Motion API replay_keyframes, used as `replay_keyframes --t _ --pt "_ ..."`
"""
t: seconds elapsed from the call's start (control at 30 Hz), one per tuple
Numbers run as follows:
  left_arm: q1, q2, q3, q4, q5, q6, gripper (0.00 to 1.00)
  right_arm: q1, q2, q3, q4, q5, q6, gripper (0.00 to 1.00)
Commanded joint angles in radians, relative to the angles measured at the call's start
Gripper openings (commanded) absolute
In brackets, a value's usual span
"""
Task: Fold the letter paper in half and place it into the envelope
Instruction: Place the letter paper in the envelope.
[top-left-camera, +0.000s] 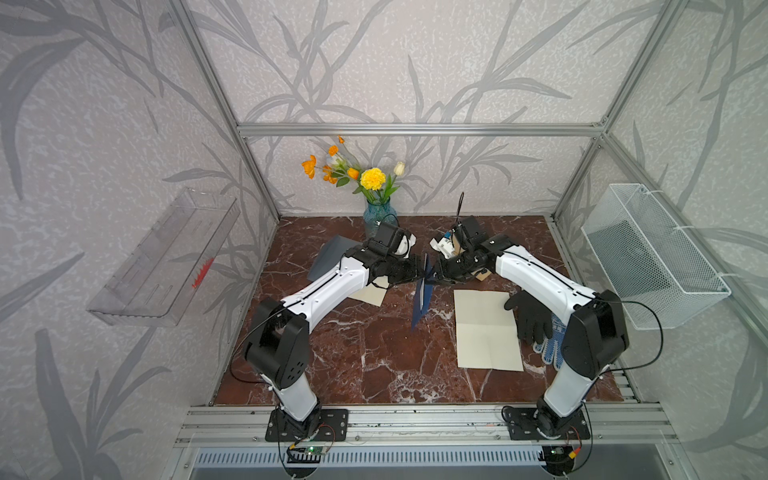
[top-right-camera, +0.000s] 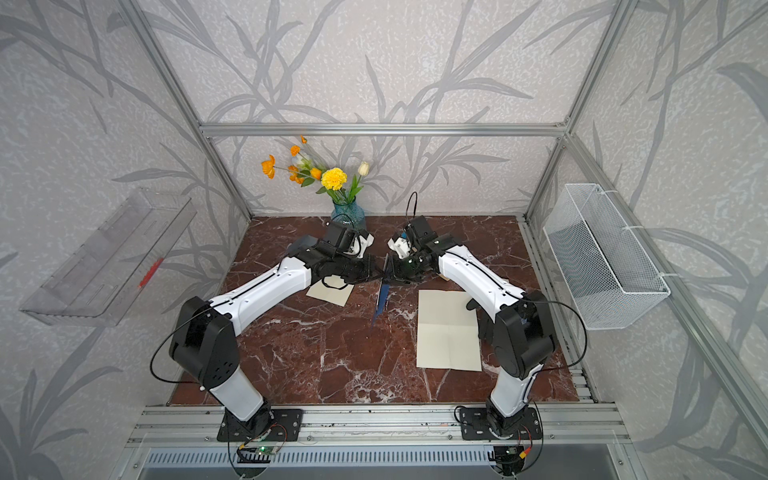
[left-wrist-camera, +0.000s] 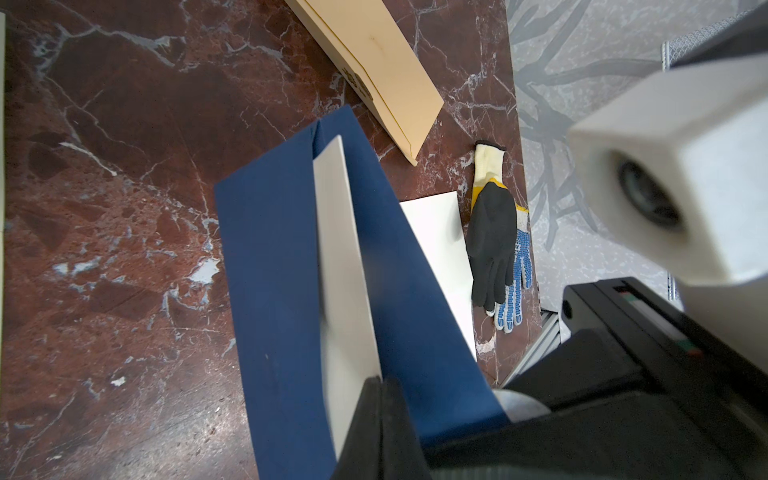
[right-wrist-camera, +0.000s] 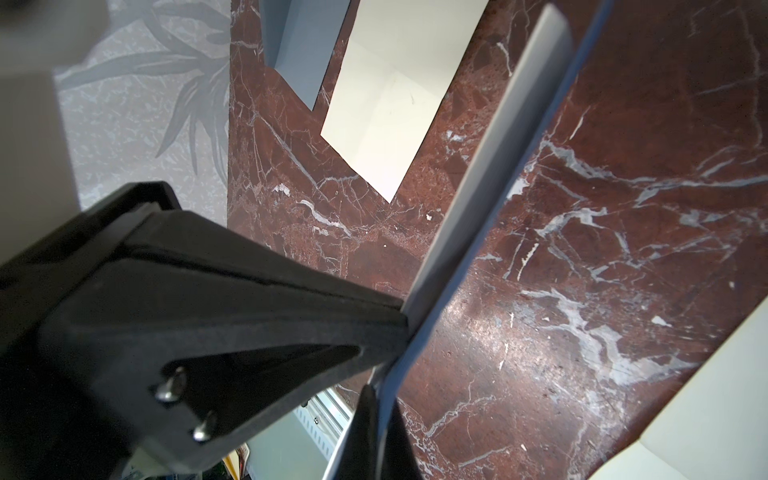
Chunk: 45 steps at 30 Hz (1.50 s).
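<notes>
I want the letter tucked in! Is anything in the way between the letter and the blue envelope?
Nothing visible is. The left gripper pinches the letter paper, which already sits in the open envelope held up by the right gripper.

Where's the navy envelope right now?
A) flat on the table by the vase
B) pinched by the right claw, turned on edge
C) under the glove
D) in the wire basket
B: the navy envelope is gripped by the right claw, shut on it, and in both top views it shows nearly edge-on between the two arms.
</notes>
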Motion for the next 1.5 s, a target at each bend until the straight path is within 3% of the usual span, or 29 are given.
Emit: replay_keyframes --t 0.0,0.53,0.77,0.8,0.9,0.93,0.97,1.23,1.33,1.47 --pt "-0.022 0.018 -0.019 -0.002 0.003 0.012 0.0 0.005 -0.041 0.042 0.027 -0.016 0.002 0.0" --pt "-0.044 -0.009 -0.113 0.048 0.01 0.01 0.0 -0.037 -0.028 0.078 -0.009 -0.021 -0.012 0.0" --pt "-0.053 -0.021 -0.111 0.111 0.05 -0.035 0.01 -0.035 -0.03 0.023 0.03 -0.04 0.014 0.0" --pt "-0.054 -0.024 -0.112 0.123 0.057 -0.044 0.07 -0.035 -0.031 0.02 0.032 -0.041 0.014 0.0" --pt "-0.053 -0.039 -0.101 0.117 0.034 -0.068 0.67 -0.038 -0.031 0.011 0.032 -0.039 0.016 0.0" --pt "-0.052 -0.047 -0.095 0.107 0.018 -0.07 0.82 -0.043 -0.033 0.006 0.034 -0.041 0.02 0.0" --pt "-0.051 -0.057 -0.091 0.099 0.006 -0.071 0.87 -0.049 -0.034 -0.001 0.039 -0.046 0.025 0.0" --pt "-0.048 -0.137 -0.082 0.026 -0.038 -0.054 0.88 -0.07 -0.023 -0.029 0.061 -0.075 0.037 0.0" --pt "-0.047 -0.185 -0.111 0.037 -0.051 -0.06 0.99 -0.07 -0.017 -0.041 0.07 -0.077 0.043 0.0" --pt "-0.05 -0.222 -0.146 0.045 -0.044 -0.064 0.96 -0.07 -0.016 -0.054 0.084 -0.082 0.055 0.0"
